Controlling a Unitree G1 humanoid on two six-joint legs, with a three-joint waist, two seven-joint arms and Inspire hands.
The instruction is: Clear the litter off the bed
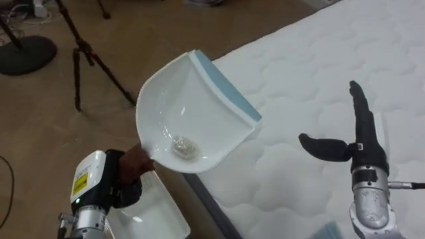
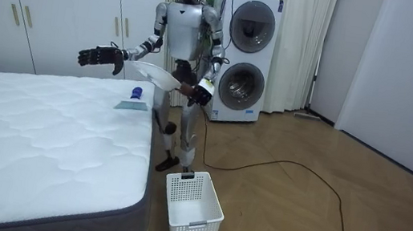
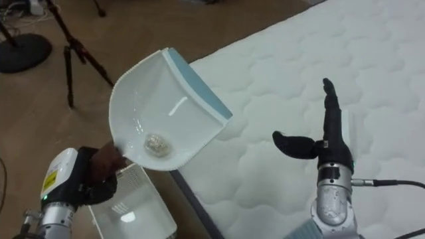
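A white dustpan (image 1: 199, 106) with a pale blue lip is tilted up over the bed's edge. My left hand (image 1: 129, 174) is shut on its handle at the lower left. A small crumpled whitish wad (image 1: 184, 147) lies in the deep end of the pan. My right hand (image 1: 362, 139) hovers open over the white quilted mattress (image 1: 312, 60), fingers straight and thumb out to the side, holding nothing. In the room view I stand at the bed's corner with the dustpan (image 2: 151, 75) before my chest and my right hand (image 2: 100, 57) stretched over the bed.
A white laundry basket (image 2: 192, 209) stands on the wooden floor beside the bed, and the basket (image 1: 149, 214) shows just below the pan. A blue item (image 2: 134, 99) lies on the mattress corner. A tripod (image 1: 86, 56) stands on my left, and stacked washing machines (image 2: 243, 56) are behind me.
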